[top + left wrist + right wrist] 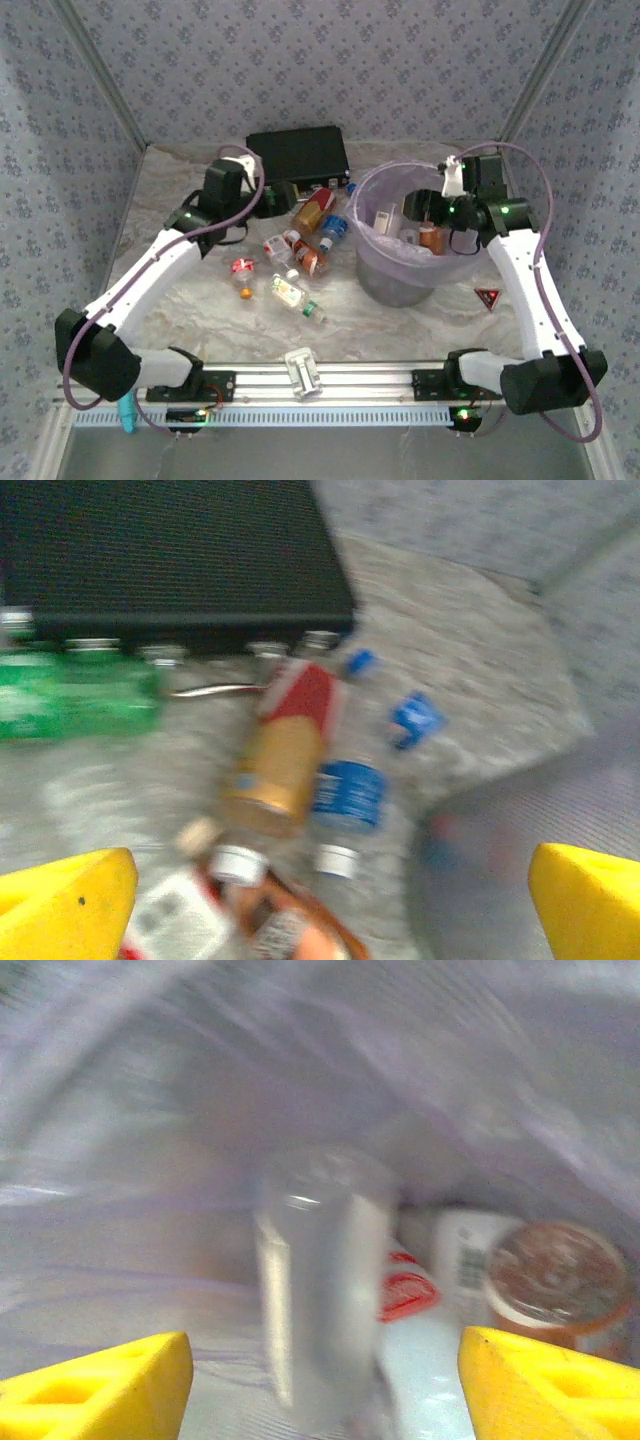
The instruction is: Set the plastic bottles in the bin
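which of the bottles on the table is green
The green bottle, lying on its side beside the black case, left of the amber red-labelled bottle; the others there are clear or amber.

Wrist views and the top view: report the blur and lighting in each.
Left wrist: smeared by motion, with the black case and the bottles soft-edged and their labels unreadable. Right wrist: heavily blurred too, with a clear bottle streaked against the pale bag. Top view: comparatively sharp and evenly lit, without harsh shadows or glare.
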Controlling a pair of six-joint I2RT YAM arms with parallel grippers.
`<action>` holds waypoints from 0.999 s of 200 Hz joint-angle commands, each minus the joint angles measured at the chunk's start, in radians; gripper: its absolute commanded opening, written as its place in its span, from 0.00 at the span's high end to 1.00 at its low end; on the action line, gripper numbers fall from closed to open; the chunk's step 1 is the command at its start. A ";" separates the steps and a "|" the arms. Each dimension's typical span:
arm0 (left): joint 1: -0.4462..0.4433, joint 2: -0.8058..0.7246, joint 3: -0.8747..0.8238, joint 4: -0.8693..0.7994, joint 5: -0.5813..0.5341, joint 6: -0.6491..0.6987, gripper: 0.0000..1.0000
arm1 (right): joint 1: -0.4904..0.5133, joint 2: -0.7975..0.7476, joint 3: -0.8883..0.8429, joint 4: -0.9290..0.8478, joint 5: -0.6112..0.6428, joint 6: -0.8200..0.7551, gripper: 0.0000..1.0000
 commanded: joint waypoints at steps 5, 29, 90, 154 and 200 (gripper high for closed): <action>0.119 0.056 0.008 -0.083 -0.043 0.028 0.00 | 0.032 -0.052 0.105 -0.061 -0.083 -0.013 0.21; 0.168 0.112 0.011 -0.106 -0.044 -0.001 0.00 | 0.044 -0.089 0.125 -0.064 -0.082 -0.012 0.18; 0.108 0.165 -0.049 -0.187 -0.086 -0.197 0.04 | 0.045 -0.125 0.110 -0.049 -0.026 -0.007 0.17; -0.028 0.311 -0.079 -0.148 -0.085 -0.345 0.11 | 0.044 -0.146 0.084 -0.053 -0.010 -0.010 0.17; -0.090 0.391 -0.081 -0.112 -0.079 -0.391 0.12 | 0.042 -0.151 0.087 -0.058 0.009 -0.022 0.17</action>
